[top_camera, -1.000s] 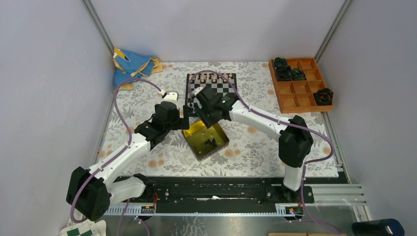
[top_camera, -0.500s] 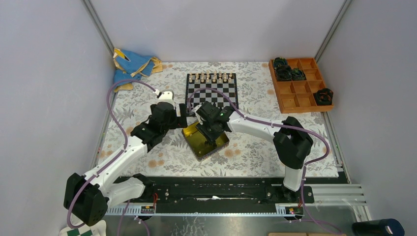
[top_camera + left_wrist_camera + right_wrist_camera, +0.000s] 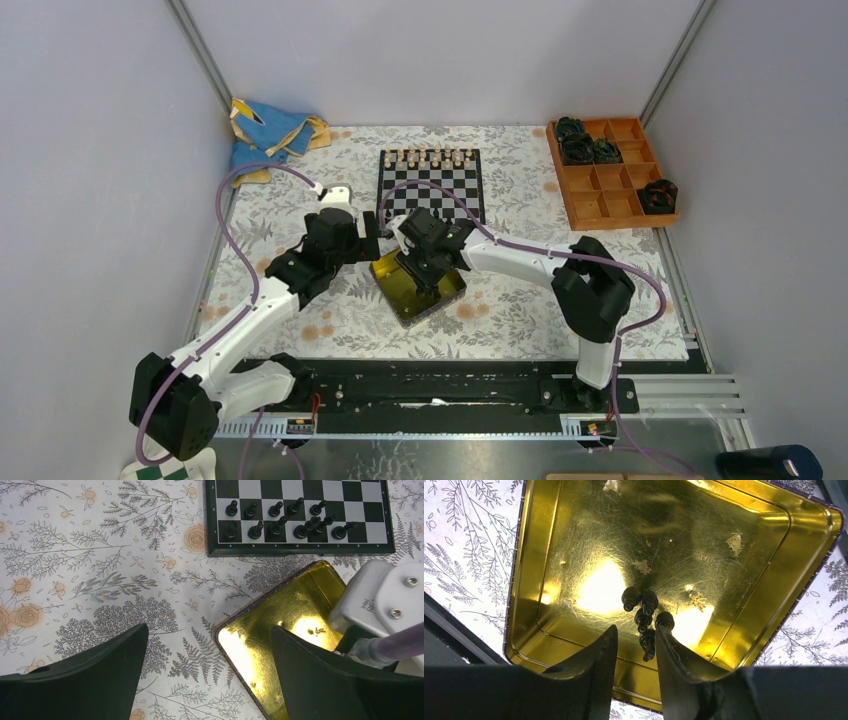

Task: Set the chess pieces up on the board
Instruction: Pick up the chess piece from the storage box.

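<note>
- Right wrist: right end effector (image 3: 635, 630) low in the tin (image 3: 531, 555), fingers a narrow gap apart, nothing pinched. Loose pieces (image 3: 644, 611), black, clustered at its tips; one lies between them, against the right finger.
- Left wrist: left end effector (image 3: 209, 630) spread wide, empty, over the surface (image 3: 75, 555) at the tin's edge.
- Left wrist only: placed pieces (image 3: 275, 522), black, on the two near ranks of the board (image 3: 300, 550), several leaning.
- Top view only: cream pieces (image 3: 432, 157) along the board's far edge; right jaw gap not visible there.
</note>
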Robot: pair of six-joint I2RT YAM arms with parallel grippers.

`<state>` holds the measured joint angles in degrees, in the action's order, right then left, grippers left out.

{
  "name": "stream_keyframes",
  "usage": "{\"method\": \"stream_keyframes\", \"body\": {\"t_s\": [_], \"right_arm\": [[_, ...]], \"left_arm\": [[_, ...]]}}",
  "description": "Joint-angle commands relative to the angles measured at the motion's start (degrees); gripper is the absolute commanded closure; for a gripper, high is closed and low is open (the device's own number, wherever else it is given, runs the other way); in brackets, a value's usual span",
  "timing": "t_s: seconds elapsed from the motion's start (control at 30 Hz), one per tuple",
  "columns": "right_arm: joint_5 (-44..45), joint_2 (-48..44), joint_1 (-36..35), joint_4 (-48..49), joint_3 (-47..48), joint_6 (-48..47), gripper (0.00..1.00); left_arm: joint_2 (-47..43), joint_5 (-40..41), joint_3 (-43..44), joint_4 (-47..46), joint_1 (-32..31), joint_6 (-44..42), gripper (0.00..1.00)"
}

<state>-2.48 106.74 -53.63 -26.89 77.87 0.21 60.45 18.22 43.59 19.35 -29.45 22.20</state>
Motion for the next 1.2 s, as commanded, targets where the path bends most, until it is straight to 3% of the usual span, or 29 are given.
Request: {"method": "stream_keyframes", "body": {"t_s": [0.0, 1.17], "right_arm": [[-2.2, 1.2, -0.6, 1.1, 2.2, -1.5, 0.61], [-5.7, 7.0, -0.6, 1.2, 5.4, -1.2, 0.67]], "left_arm": [[-0.9, 1.7, -0.3, 0.2, 0.6, 0.6, 0.01], [-1.9, 2.4, -1.8, -0.1, 1.1, 0.4, 0.01]]}}
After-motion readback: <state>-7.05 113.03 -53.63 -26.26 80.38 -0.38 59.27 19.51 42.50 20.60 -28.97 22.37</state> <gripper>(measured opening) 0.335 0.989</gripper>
